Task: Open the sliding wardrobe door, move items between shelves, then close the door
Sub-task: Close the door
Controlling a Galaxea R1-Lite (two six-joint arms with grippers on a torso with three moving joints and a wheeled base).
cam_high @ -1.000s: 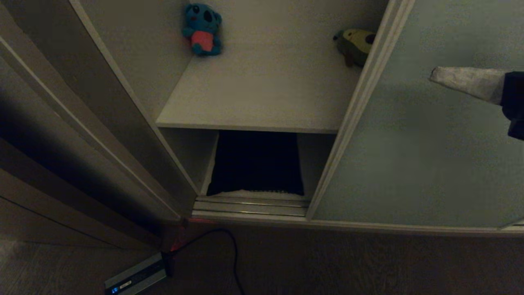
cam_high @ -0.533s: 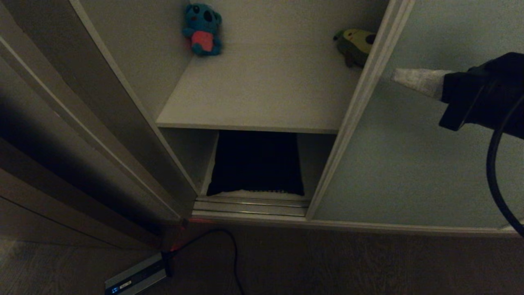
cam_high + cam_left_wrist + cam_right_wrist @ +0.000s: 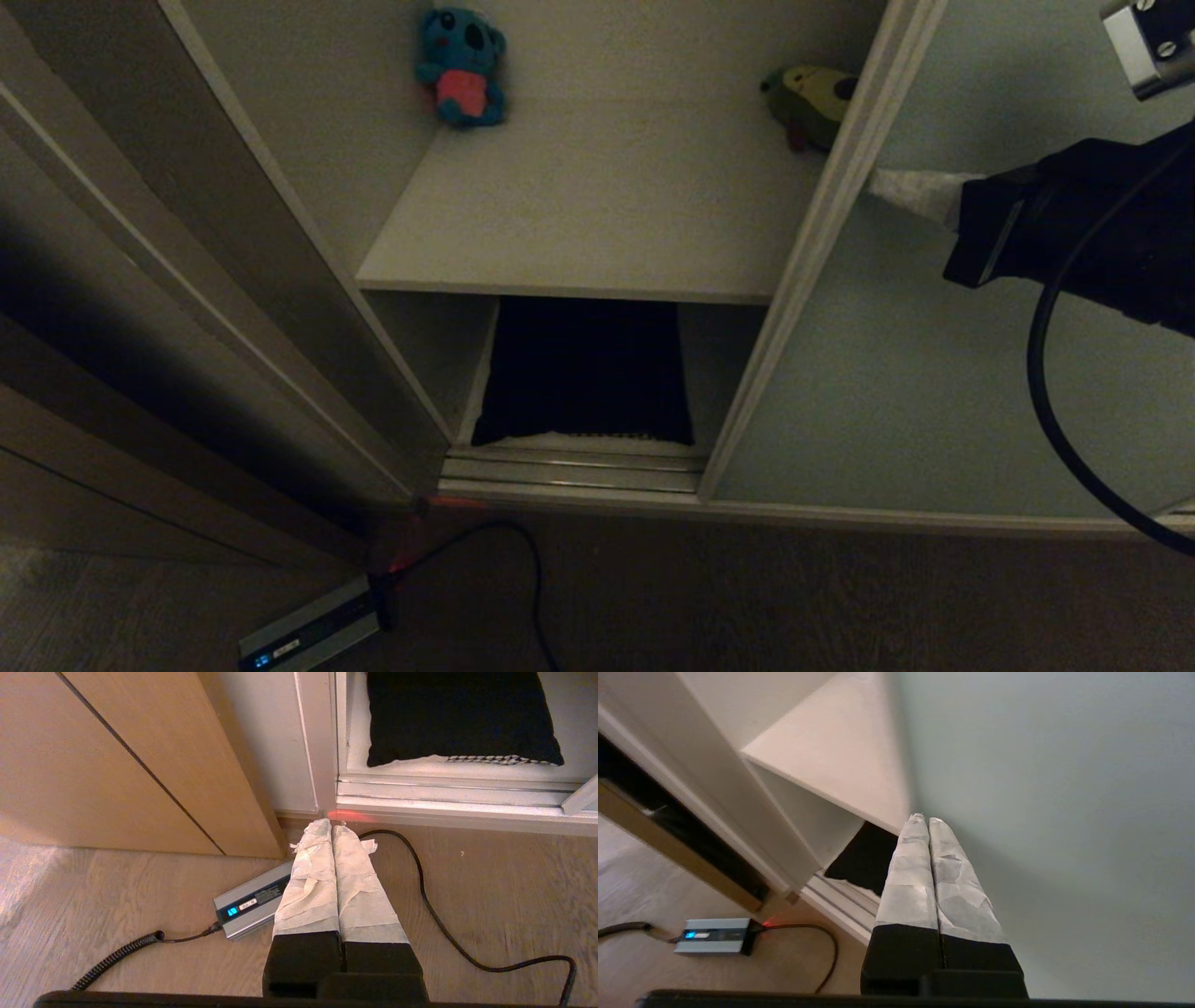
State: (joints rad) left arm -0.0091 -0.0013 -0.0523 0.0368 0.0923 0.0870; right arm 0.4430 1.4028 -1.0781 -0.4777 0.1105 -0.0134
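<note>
**Right gripper at the door's edge, cushion on the bottom shelf**

The tall, matte, pale grey-green sliding wardrobe door (image 3: 934, 373) is seen slid aside, so that the left bay of the wardrobe is laid open. The right gripper (image 3: 882, 182), its fingers wrapped in pale tape, is held in front of the panel with its tips near the door's thin off-white rim (image 3: 822, 224); whether the rim is actually touched cannot be made out. In the right wrist view the two taped fingers (image 3: 908, 877) are pressed flat together, with nothing between them.

The large square cushion (image 3: 583, 369) is lying on the lowest white shelf (image 3: 467, 767), black back uppermost, with a strip of houndstooth showing along its front edge, just behind the metal sliding track (image 3: 569, 471). The flat white shelf board above it (image 3: 597, 215) carries a small blue plush toy with a pink belly (image 3: 460, 65) at the back left and an olive-green plush toy (image 3: 810, 101) at the back right, partly hidden by the door's rim.

The left gripper (image 3: 331, 828) is parked low over the wooden floor (image 3: 490, 896), jaws closed and empty, above a silver box-shaped power adapter (image 3: 250, 900) with a black cable (image 3: 434, 914).
</note>
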